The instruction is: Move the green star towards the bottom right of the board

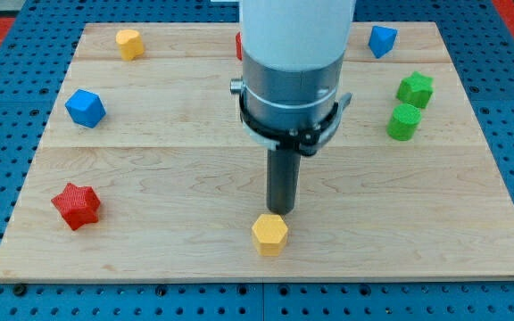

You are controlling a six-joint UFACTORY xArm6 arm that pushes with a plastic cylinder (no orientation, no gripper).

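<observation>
The green star [415, 89] lies near the view's right edge of the wooden board [150, 178], in its upper part. A second green block [403, 122], rounded in shape, sits just below it, almost touching. My tip [279, 212] is near the board's bottom centre, far to the left of and below the green star. It stands just above a yellow hexagon block [269, 234], touching or nearly touching it.
A red star [77, 205] lies at the lower left. A blue block [85, 108] is at the left, a yellow block [129, 43] at the upper left, a blue block [382, 40] at the upper right. A red block [238, 45] shows partly behind the arm.
</observation>
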